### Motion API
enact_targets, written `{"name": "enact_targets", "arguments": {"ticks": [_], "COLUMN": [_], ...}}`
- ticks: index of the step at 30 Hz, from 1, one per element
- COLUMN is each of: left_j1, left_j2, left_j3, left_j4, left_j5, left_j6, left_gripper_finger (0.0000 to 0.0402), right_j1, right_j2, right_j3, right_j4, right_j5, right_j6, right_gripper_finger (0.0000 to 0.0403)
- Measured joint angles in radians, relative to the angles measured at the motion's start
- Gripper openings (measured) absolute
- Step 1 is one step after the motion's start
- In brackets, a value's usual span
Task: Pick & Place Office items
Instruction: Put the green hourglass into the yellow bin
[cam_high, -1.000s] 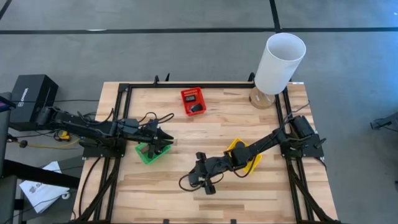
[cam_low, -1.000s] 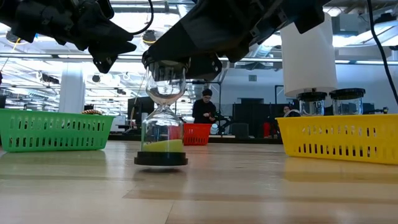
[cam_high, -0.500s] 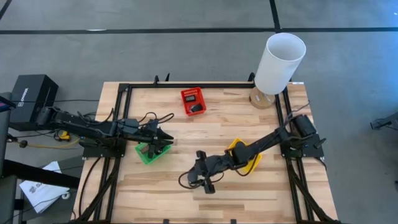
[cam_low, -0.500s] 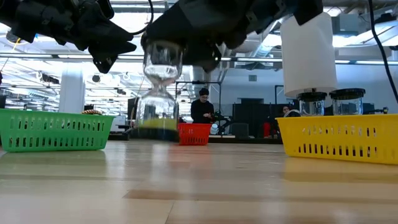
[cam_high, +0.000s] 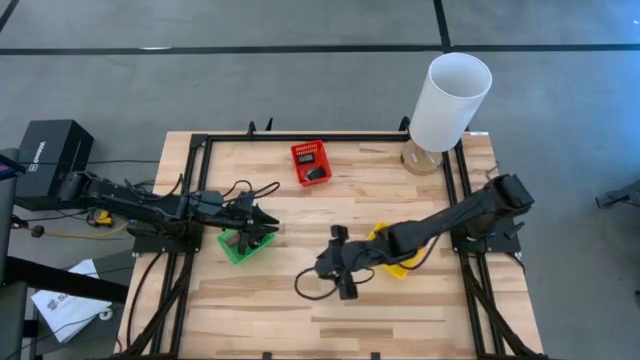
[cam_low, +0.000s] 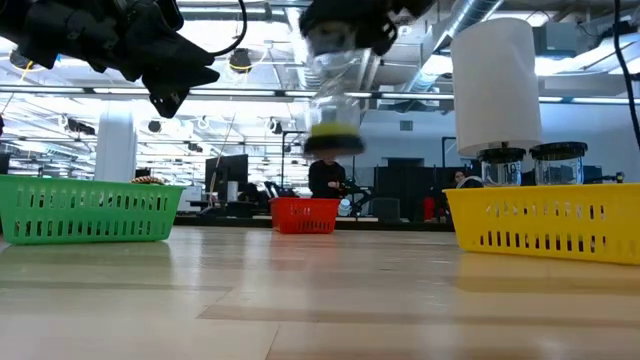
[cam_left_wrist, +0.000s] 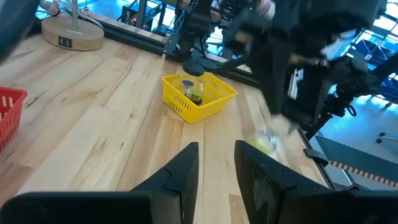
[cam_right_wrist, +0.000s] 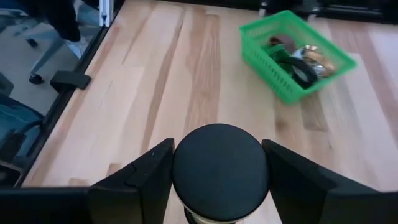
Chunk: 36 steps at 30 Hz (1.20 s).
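An hourglass (cam_low: 334, 92) with black end caps and yellow-green sand hangs high above the table, with my right gripper (cam_high: 338, 268) shut on it just left of the yellow basket (cam_high: 398, 254). In the right wrist view its black top cap (cam_right_wrist: 219, 171) fills the space between the fingers. Over the green basket (cam_high: 243, 245), which holds several small office items (cam_right_wrist: 297, 57), my left gripper (cam_left_wrist: 216, 163) hovers open with nothing between its fingers. My right gripper pinches the hourglass at its upper end, the black cap's rim (cam_right_wrist: 176, 174) between the two fingers (cam_right_wrist: 144, 180). The fingers come slanting down from the table's right side. The hourglass hangs below them, about upright, lifted clear of the table.
The yellow basket holds two more black-capped glass pieces (cam_low: 530, 158). A red basket (cam_high: 310, 162) stands at the far middle. A tall white cylinder lamp (cam_high: 450, 98) on a round wooden base stands at the far right corner. Bare wood lies along the near edge.
My right gripper has risen with the hourglass, which stood on the table a second ago and now hangs well clear of it. Gripper and hourglass have also shifted a little toward the yellow basket.
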Motion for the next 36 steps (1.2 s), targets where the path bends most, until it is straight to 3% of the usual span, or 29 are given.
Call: {"name": "enact_targets", "arguments": {"ticks": [8,12,19,29,36], "left_j1": [0.0,0.0,0.0,0.0,0.0], "left_j2": [0.0,0.0,0.0,0.0,0.0], "left_j3": [0.0,0.0,0.0,0.0,0.0], "left_j4": [0.0,0.0,0.0,0.001,0.007], "left_j5": [0.0,0.0,0.0,0.0,0.0], "left_j6": [0.0,0.0,0.0,0.0,0.0], "left_gripper_finger": [0.0099,0.0099,0.0099,0.0099,0.0099], "right_j1": [0.039,0.075,0.169,0.28,0.311], "right_j2": [-0.147,-0.185,-0.195,-0.195,-0.195], "right_j3": [0.002,0.002,0.002,0.001,0.001], "right_j4": [-0.264,-0.41,-0.634,-0.799,-0.894], "right_j5": [0.046,0.047,0.074,0.148,0.231], "right_j6": [0.146,0.262,0.435,0.602,0.665], "right_gripper_finger": [0.0203,0.022,0.0204,0.0221,0.0203]}}
